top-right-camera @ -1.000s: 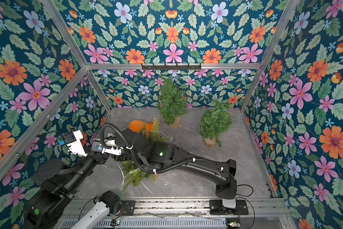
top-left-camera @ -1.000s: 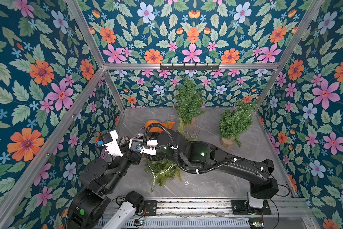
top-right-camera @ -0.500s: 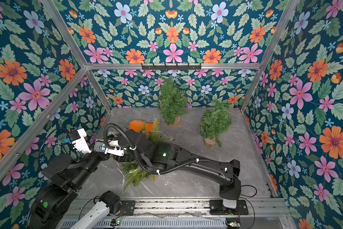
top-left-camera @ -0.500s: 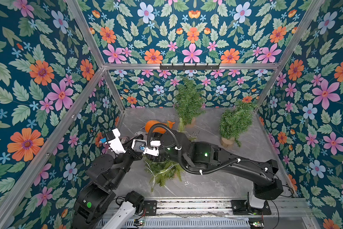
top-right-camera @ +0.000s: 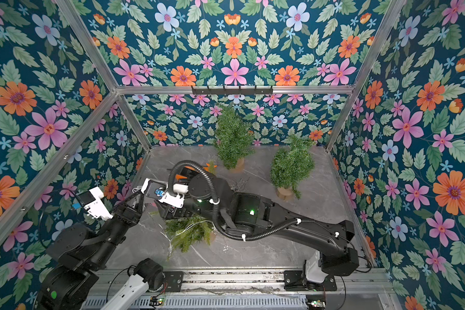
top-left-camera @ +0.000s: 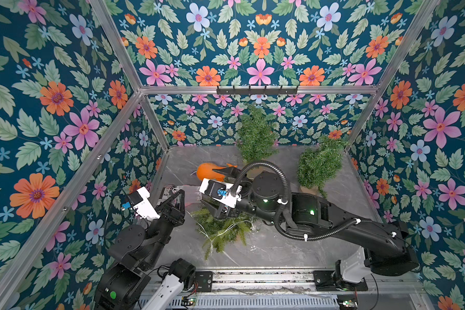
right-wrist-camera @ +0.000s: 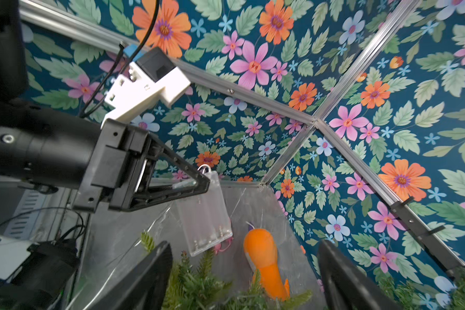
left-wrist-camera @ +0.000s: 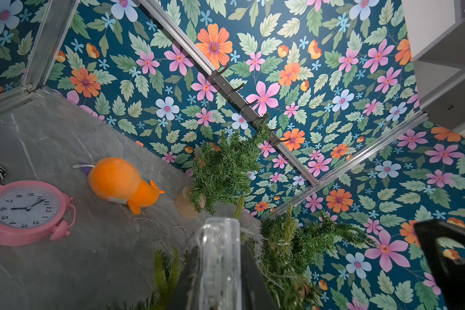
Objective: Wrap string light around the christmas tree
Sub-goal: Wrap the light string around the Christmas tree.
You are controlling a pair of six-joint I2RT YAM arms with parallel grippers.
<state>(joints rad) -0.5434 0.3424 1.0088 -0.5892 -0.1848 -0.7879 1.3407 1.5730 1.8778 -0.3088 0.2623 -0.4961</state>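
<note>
A small green christmas tree (top-left-camera: 220,232) (top-right-camera: 189,232) stands upright on the grey floor, with thin string light (top-left-camera: 227,228) wire draped over its branches. My left gripper (top-left-camera: 182,195) (top-right-camera: 137,194) (right-wrist-camera: 203,185) is shut on the string light's clear battery box (left-wrist-camera: 220,255) (right-wrist-camera: 207,214), holding it in the air just left of the tree. My right gripper (top-left-camera: 212,210) (top-right-camera: 168,212) (right-wrist-camera: 243,271) hangs open above the tree (right-wrist-camera: 196,291), with nothing between its fingers (right-wrist-camera: 145,276), a little apart from the box.
Two more green trees (top-left-camera: 255,139) (top-left-camera: 320,163) stand upright at the back. An orange plush (top-left-camera: 212,171) (right-wrist-camera: 263,257) lies behind the right gripper. A pink alarm clock (left-wrist-camera: 24,212) lies at the left. A hook rail (top-left-camera: 256,90) runs along the back wall.
The left jaws closed on the battery box. The right jaws opened wide and the right gripper drew slightly back to the right, off the box.
</note>
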